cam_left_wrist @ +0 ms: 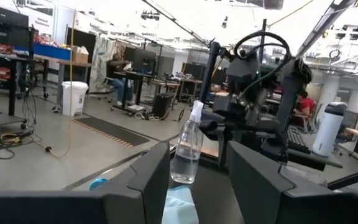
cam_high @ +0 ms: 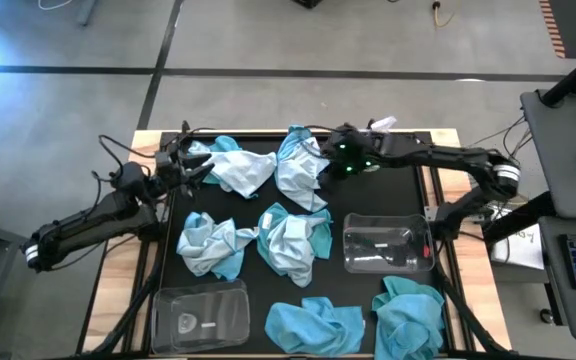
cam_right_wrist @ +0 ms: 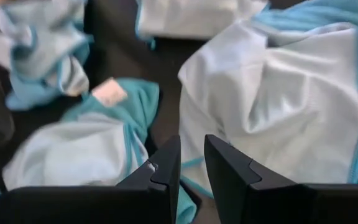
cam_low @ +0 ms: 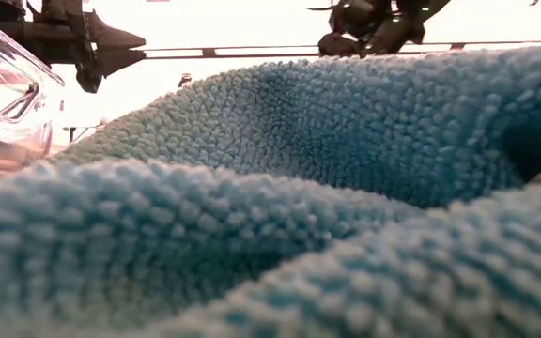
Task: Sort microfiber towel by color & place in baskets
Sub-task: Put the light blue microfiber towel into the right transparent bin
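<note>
On the black mat of the table (cam_high: 140,290), the microfiber towels (cam_high: 297,240) are lying crumpled in loose heaps, none showing a clear long axis: pale ones toward the far edge and middle, turquoise ones (cam_high: 315,327) at the near edge. The two baskets (cam_high: 200,315) are sitting with their long sides running left to right. The right gripper (cam_right_wrist: 191,168) is hovering over a pale towel (cam_right_wrist: 272,106), its fingers slightly parted, pinching nothing. The left gripper (cam_left_wrist: 197,180) is waiting at the far left, fingers spread, facing a spray bottle (cam_left_wrist: 188,146).

A turquoise microfiber towel (cam_low: 289,188) fills nearly the whole view, its nubby pile close up. A clear basket (cam_low: 3,84) edge shows beside it, below a dark pincer (cam_low: 101,47).
</note>
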`<state>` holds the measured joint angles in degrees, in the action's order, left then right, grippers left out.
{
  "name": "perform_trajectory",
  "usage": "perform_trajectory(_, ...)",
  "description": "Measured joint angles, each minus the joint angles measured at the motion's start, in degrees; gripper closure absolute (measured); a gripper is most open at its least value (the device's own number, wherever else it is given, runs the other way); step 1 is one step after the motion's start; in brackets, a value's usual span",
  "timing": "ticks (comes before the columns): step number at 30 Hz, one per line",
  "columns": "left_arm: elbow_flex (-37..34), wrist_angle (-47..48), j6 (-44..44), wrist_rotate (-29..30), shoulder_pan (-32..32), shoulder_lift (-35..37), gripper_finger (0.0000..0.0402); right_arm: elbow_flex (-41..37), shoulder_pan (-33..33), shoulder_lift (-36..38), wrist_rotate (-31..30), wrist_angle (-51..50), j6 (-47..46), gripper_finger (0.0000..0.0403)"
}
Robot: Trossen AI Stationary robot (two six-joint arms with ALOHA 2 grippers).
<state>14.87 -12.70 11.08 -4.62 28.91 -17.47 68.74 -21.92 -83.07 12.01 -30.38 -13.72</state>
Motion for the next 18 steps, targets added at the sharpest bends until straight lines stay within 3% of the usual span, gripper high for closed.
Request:
perform_trajectory(5, 0.0, 0.28, -0.05, 0.02, 0.0, -0.03, 0.0257, 6.86, 1.71, -7.06, -0.23, -8.54, 5.1, 0.0335)
perform_trajectory(8, 0.0, 0.84, -0.05, 0.04, 0.0, -0.03, 0.0257, 9.32, 2.4, -10.36, -4.68, -12.35, 7.33, 0.0335)
perform_trajectory(11, 0.0, 1.11, -0.06, 0.04, 0.0, -0.03, 0.0257, 10.29, 2.56, -12.74, -9.15, -13.0, 9.23, 0.0335)
perform_trajectory(18, 0.0, 1.33, -0.1, 0.11, 0.02, -0.03, 0.0257, 10.7, 2.54, -15.54, -9.18, -12.46, 11.36, 0.0335)
